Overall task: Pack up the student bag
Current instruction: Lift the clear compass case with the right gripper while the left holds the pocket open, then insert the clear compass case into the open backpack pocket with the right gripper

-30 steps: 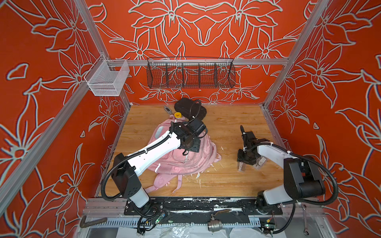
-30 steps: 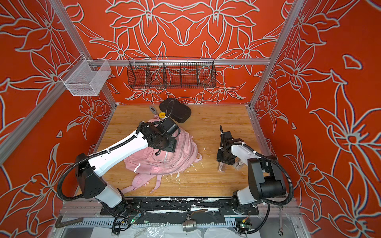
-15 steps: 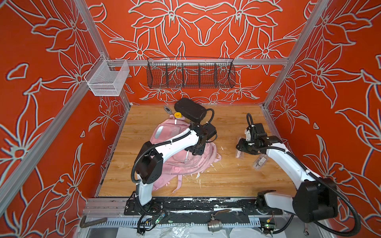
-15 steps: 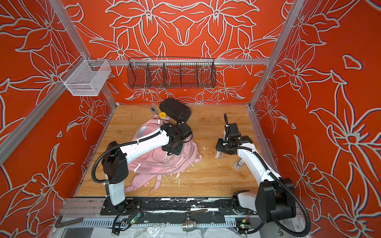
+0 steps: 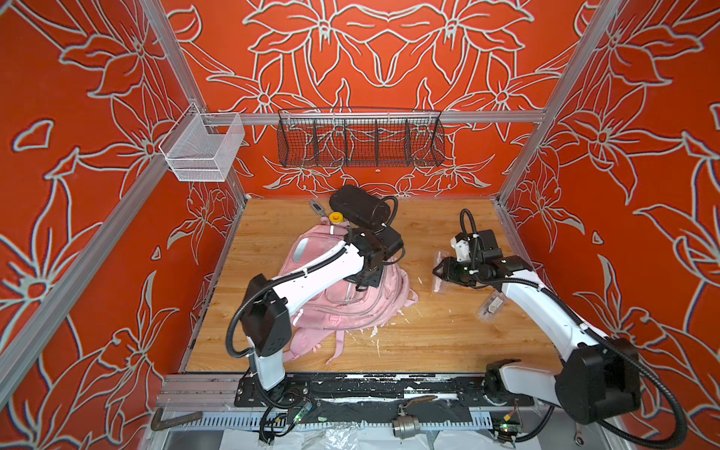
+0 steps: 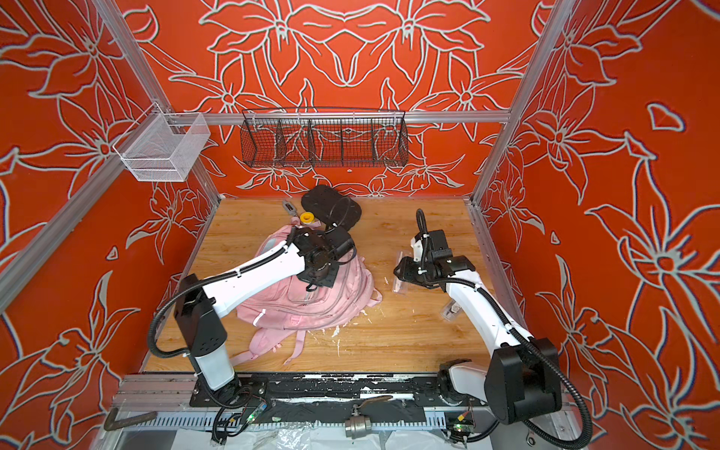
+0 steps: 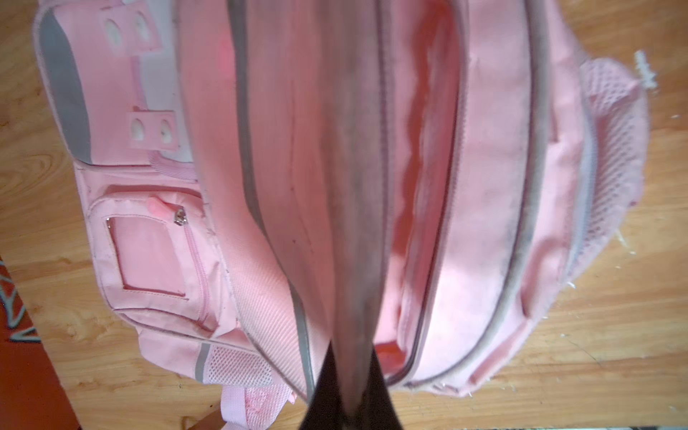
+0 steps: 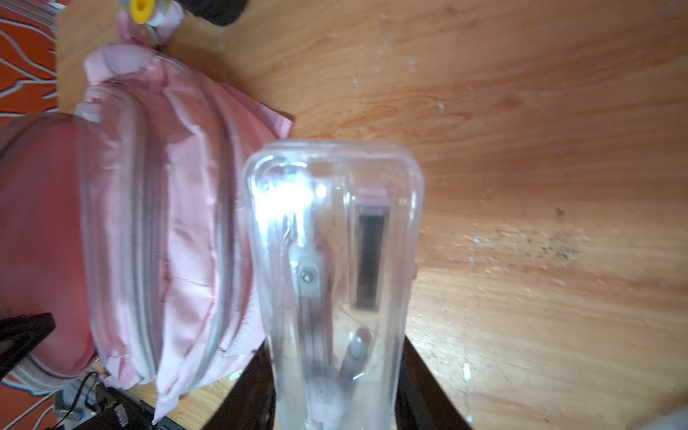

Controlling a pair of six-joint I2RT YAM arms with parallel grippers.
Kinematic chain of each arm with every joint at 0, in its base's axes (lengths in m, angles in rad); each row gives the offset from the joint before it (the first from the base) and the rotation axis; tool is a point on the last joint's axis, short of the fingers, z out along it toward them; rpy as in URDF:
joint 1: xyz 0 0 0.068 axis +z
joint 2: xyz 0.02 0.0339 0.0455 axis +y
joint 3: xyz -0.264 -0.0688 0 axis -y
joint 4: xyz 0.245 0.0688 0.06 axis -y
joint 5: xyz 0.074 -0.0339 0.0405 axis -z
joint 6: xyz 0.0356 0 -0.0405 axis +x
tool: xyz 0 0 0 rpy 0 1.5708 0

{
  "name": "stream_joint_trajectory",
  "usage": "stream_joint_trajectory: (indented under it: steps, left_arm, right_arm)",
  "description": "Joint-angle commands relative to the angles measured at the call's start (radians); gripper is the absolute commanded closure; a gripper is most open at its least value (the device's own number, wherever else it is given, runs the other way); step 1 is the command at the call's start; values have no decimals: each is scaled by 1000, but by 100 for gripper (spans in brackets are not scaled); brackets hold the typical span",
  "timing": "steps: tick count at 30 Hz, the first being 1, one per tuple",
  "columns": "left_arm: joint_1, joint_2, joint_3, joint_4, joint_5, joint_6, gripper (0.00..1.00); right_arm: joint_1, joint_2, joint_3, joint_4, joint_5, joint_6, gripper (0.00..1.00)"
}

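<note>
One student bag (image 5: 350, 311) beneath left gripper (image 7: 349, 387)

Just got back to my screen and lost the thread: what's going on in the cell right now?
The left arm has its jaws shut on a flap edge of the pink backpack, whose compartment gapes open in the left wrist view. The right arm grips a clear case holding what looks like a compass, beside the backpack over the wooden table, not yet inside. A black case lies behind the backpack.
</note>
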Motion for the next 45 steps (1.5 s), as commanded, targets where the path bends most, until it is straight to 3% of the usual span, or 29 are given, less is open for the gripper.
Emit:
stream_joint_trajectory:
  steps: [1,9,14,19,25,36,40,45]
  left_arm:
    - [42,-145,-34,117,62,40,100]
    - [132,-312,-220,264,191,46,100]
    - [145,-349,-260,304,212,44,100]
    - [161,-353,-263,323,229,27,100]
    - [175,-356,-265,323,235,23,100]
    - [181,-329,-260,416,291,-17,100]
    - [184,-338,-273,447,288,-23,100]
    - [199,-338,-276,461,292,-28,100]
  right_arm:
    - [52,-19,42,110,-81,53,70]
    - [181,68,153,145,-101,105,71]
    - [264,133,195,181,-96,162,71]
    - [340,187,200,285,-86,304,71]
    - [407,266,245,319,-86,339,71]
    - [513,427,322,420,-67,662,65]
    - [527,499,359,401,-39,697,60]
    - [546,539,450,275,31,621,35]
